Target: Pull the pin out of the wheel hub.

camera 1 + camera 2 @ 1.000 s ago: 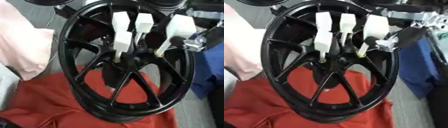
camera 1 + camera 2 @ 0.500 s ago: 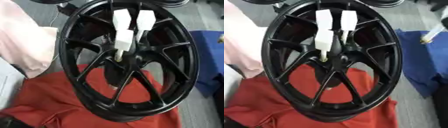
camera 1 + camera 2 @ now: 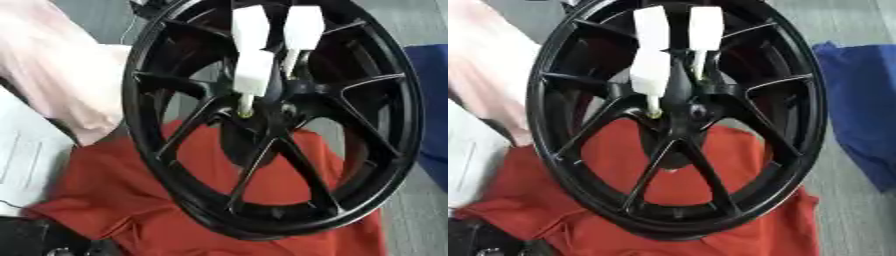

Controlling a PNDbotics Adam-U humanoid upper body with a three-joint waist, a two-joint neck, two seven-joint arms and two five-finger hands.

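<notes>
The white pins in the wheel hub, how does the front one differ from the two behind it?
The front pin sits lower and nearer the camera than the two rear pins, which stand side by side higher up. The front pin's thin stem shows plainly, ending at a yellowish tip at the wheel hub; of the rear pins' stems, only the left one is hidden. All three are white, blocky-headed, and seated in the black hub.

Looking down from the head, close in
Sharing the black wheel (image 3: 677, 120) over red cloth (image 3: 131, 200), slightly offset sideways
</notes>
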